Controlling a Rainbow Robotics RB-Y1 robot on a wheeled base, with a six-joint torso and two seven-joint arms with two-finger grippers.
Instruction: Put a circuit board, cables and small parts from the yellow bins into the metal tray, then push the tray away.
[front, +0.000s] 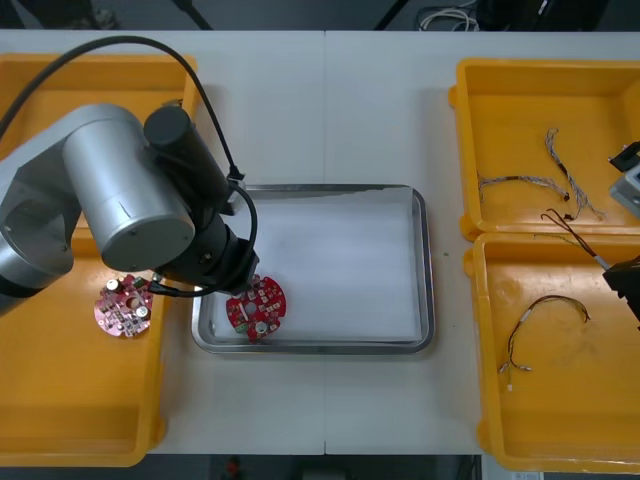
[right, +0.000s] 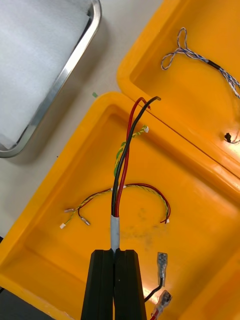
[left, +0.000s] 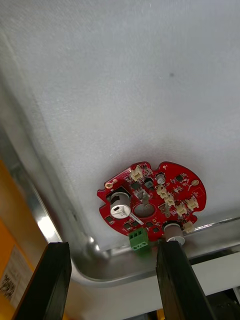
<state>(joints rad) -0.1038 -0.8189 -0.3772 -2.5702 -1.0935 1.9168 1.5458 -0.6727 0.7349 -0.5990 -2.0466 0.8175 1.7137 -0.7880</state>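
Observation:
A round red circuit board lies in the near left corner of the metal tray. My left gripper hangs open just above it, its fingers standing wide apart on the near side of the board. At the right edge, my right gripper is shut on a black and red cable over the near right yellow bin. In the front view that cable reaches from the right gripper across the wall between the two right bins.
A second red board lies in the near left bin. A red and yellow cable rests in the near right bin, and blue and white cables in the far right bin. My left arm's black wrist covers part of the tray's left rim.

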